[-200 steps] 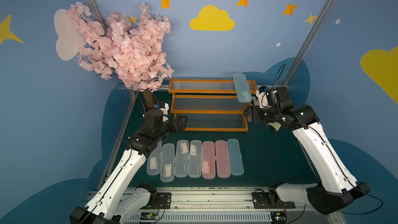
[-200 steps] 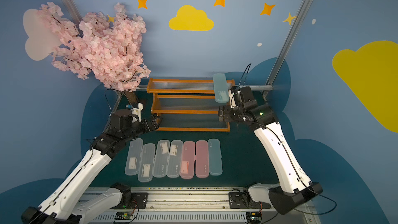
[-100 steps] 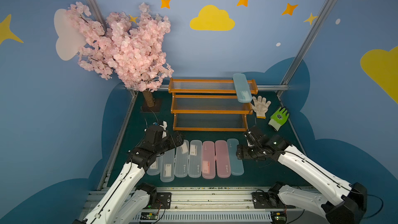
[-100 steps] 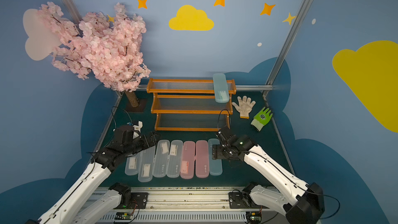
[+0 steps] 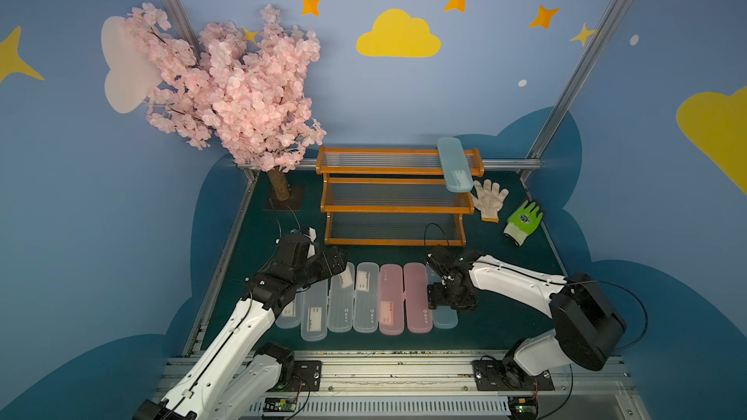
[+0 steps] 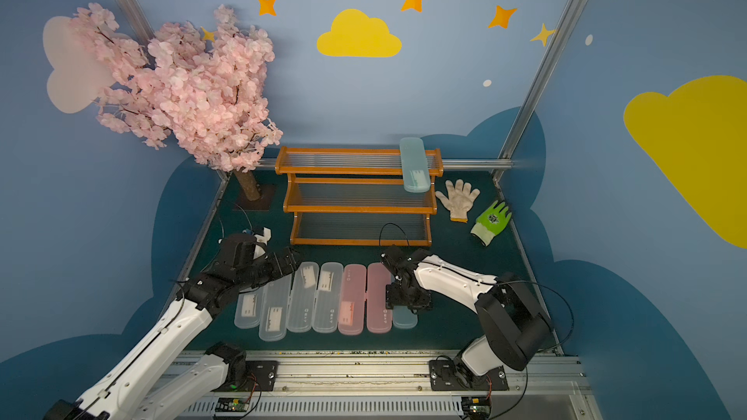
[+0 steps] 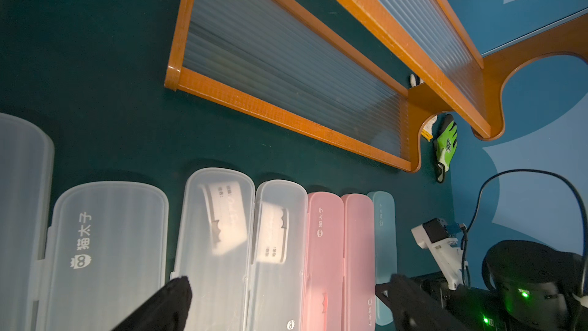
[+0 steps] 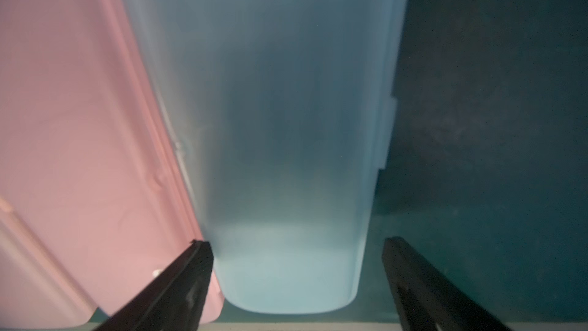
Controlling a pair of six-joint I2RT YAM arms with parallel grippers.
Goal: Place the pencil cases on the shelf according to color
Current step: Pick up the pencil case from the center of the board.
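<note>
On mat (image 5: 376,254): four clear cases (image 5: 366,301), two pink cases (image 5: 417,296), one blue case (image 5: 444,319) (twin (image 5: 454,165) atop shelf (image 5: 392,171)); left gripper (image 7: 286,283), right gripper (image 8: 297,242) agape.

Both top views look down frontally; wrist cameras skim the pencil cases (image 7: 324,243).

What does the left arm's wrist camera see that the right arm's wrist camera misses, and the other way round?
Only the left wrist view shows the shelf, the clear-whitish pencil cases and a green glove. Only the right wrist view shows the right gripper close up, its black fingers open on either side of one end of a case. Both show the pale blue pencil case lying beside a pink pencil case on the dark green table.
</note>
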